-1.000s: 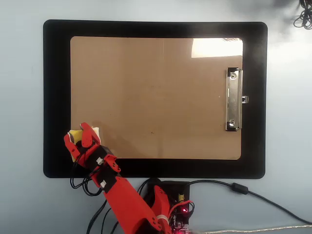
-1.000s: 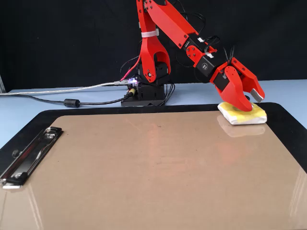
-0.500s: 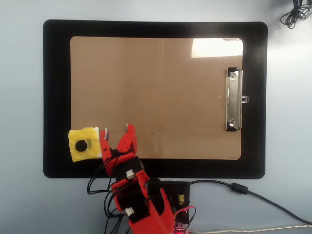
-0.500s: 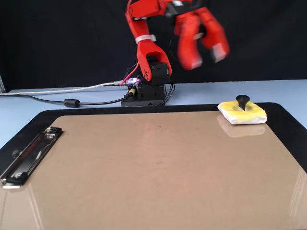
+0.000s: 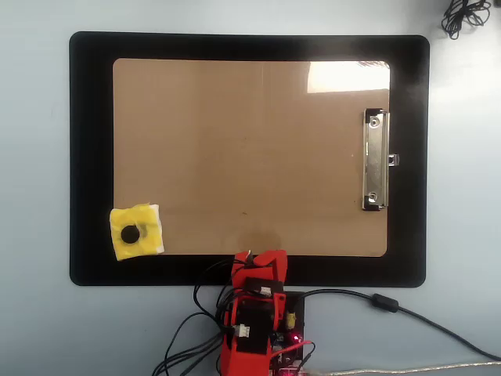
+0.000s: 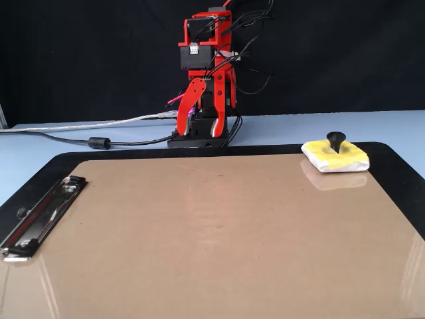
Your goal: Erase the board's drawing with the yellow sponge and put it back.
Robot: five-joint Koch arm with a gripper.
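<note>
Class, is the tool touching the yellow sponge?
Apart. In the overhead view the tool is folded at the mat's near edge, and bare mat separates it from the yellow sponge at the board's corner.

We see the board [image 5: 250,157] lying flat on the black mat [image 5: 90,157], its brown face bare across the middle, so an end effector could sweep there freely. Two things rise from it: the metal clip [image 5: 376,160] along the right short edge in the overhead view, and the yellow sponge [image 5: 137,232] with its upright black knob [image 6: 336,140] at the lower left corner, overlapping board and mat. The arm [image 6: 207,80] stands folded at the mat's near edge, off the board. Cables [image 5: 391,305] trail over the worktop [image 5: 35,329] beside the base, well apart from the board.
</note>
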